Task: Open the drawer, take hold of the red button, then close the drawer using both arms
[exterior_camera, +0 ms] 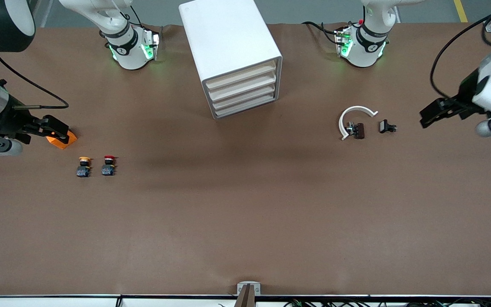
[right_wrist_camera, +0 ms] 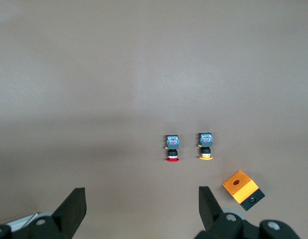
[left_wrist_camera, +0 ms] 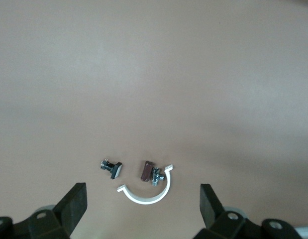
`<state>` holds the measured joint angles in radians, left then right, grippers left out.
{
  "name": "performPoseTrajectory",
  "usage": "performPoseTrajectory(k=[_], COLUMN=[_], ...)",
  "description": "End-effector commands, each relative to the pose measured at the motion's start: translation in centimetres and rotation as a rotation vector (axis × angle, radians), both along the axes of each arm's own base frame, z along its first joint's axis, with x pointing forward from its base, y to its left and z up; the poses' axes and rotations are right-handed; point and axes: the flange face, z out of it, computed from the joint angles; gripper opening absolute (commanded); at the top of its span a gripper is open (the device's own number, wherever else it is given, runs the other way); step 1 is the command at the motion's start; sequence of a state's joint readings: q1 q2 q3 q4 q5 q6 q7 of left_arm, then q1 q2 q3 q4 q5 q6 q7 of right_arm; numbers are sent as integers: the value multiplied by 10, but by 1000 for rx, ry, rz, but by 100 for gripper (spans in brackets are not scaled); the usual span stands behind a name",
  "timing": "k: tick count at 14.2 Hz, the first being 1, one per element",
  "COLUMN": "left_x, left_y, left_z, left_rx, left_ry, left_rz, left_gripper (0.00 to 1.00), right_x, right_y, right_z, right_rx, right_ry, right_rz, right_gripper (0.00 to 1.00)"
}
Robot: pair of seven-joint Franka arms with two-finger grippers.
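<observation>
One white cabinet stands mid-table near the edge where the arm bases are, showing three drawers, all pushed in. Two push-buttons stand side by side toward the right arm's end of the table: the button with the red cap and, just beside it and closer to that end, a second button with an orange-yellow cap. One orange cube with a hole lies farther from the front camera than the pair, partly covered in the front view by the right gripper; the right wrist view shows it whole, with a black part on one side. Toward the left arm's end lie three small parts: one white curved clip, one brown block with a screw touching it inside the curve, and one small black piece just beside them.

The right gripper hovers over the cube, fingers spread wide and holding nothing. The left gripper hangs near the left arm's end edge, fingers also wide apart and holding nothing. Both arms are cut off by the front view's borders.
</observation>
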<state>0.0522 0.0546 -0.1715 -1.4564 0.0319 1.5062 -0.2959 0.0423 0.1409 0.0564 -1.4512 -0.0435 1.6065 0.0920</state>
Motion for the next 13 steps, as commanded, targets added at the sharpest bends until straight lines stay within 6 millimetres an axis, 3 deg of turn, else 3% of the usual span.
performPoseTrajectory(k=[1,5,9,13], left_x=[-32,-49,-59,-66], left_y=[21,23,15,11], left_z=[2,4,6,7], left_rx=[-13,-10,-9,-6], left_ry=[10,12,22,28], left_rz=[-63,-64,-130,-139], left_gripper=[100,100,100,100], right_x=[1,2,6,7], right_y=[0,-2,-1,-18], right_z=[4,5,20,39], right_rx=[14,10,15,17], right_ry=[2,-5,-49,-89], right_rz=[5,-3,-9,-35], right_gripper=[100,100,100,100])
